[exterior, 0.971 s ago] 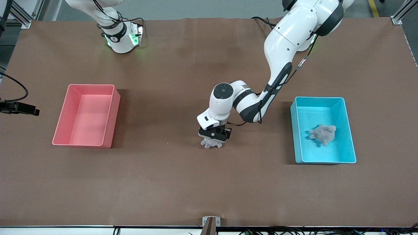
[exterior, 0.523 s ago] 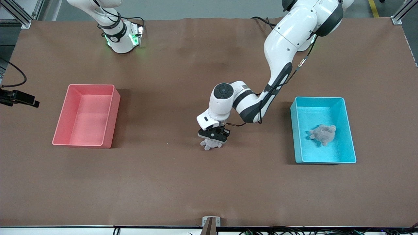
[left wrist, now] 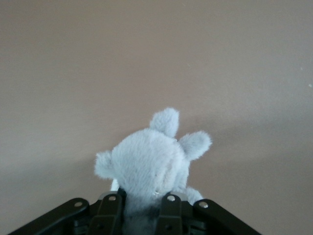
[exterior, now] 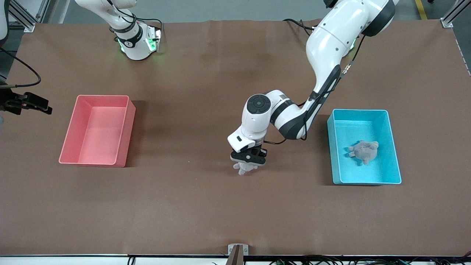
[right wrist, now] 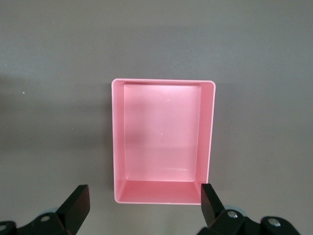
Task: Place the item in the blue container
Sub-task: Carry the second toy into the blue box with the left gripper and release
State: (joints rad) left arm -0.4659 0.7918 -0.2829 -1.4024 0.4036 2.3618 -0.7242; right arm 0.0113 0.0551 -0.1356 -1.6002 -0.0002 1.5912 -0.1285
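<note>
1. blue container [exterior: 393, 147] near the tabletop's left-arm end, one grey plush [exterior: 364, 151] lying inside
2. pink bin [exterior: 125, 129] near right-arm end
3. left gripper [exterior: 248, 161] clamped on a pale plush toy [exterior: 244, 168], over mid-table
4. right gripper [right wrist: 142, 208] fingers apart, high over pink bin, waiting

Brown table [exterior: 206, 213]: pink bin [exterior: 73, 156], blue container [exterior: 368, 181]

Left hand [exterior: 247, 161] holding pale plush toy [exterior: 244, 168] over mid worktop [exterior: 206, 206].
Second plush [exterior: 364, 152] lies in blue container [exterior: 393, 147]; pink bin [exterior: 127, 129] empty.
</note>
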